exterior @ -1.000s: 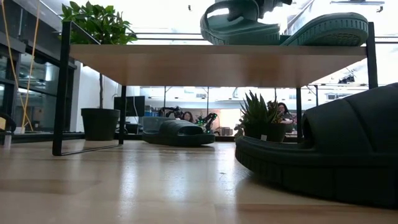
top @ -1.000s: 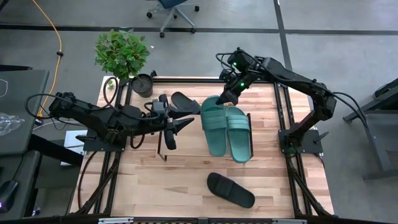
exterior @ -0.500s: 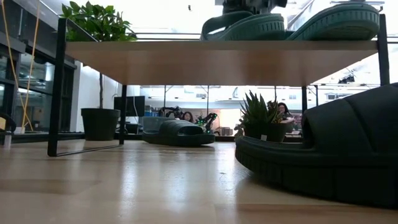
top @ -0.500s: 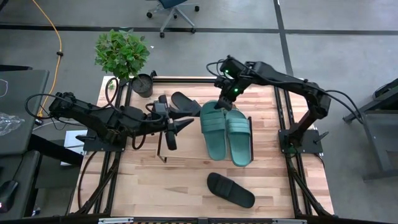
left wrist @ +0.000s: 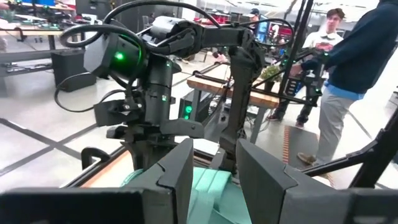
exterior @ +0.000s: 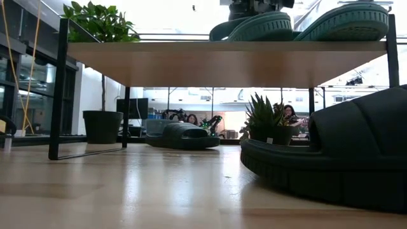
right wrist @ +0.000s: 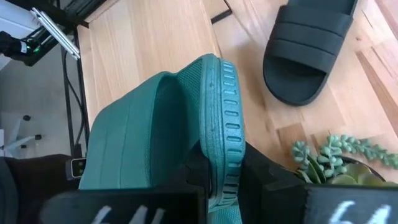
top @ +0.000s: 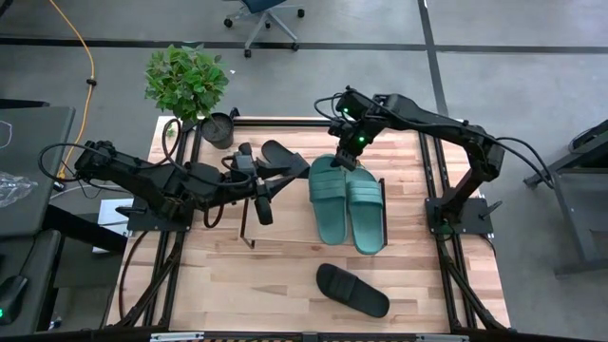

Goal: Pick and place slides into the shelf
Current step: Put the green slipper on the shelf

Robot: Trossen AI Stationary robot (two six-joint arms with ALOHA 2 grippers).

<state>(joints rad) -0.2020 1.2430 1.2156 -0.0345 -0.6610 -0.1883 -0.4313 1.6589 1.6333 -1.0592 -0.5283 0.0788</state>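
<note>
Two teal slides (top: pixel 329 195) (top: pixel 367 204) lie side by side on the shelf's plank top (top: pixel 285 223), which also shows in the low view (exterior: pixel 222 63). My right gripper (top: pixel 348 158) is shut on the far end of the left teal slide (right wrist: pixel 205 124). My left gripper (top: pixel 275 188) is open and empty above the shelf's left part, pointing at the teal slides (left wrist: pixel 205 186). One black slide (top: pixel 283 155) lies on the table beyond the shelf. The other black slide (top: pixel 351 291) lies on the table near the front edge. My right gripper pinches the teal slide's ridged sole edge (right wrist: pixel 219 163) at its far end between the two fingers. The fingers come slanting down from the table's far side. The slide stretches away toward the near edge and lies on the shelf top (exterior: pixel 254 28).
A leafy potted plant (top: pixel 190 84) stands at the table's far left corner. A small spiky plant (exterior: pixel 264 117) stands behind the shelf. The shelf's black wire legs (exterior: pixel 57 95) stand on the table. People stand in the room beyond (left wrist: pixel 348 74).
My right gripper has gone down and a little toward the table's near edge with the left teal slide. The slide's raised end has come down, so it now lies beside the other teal slide on the shelf top. The shelf has shifted slightly toward the near edge.
</note>
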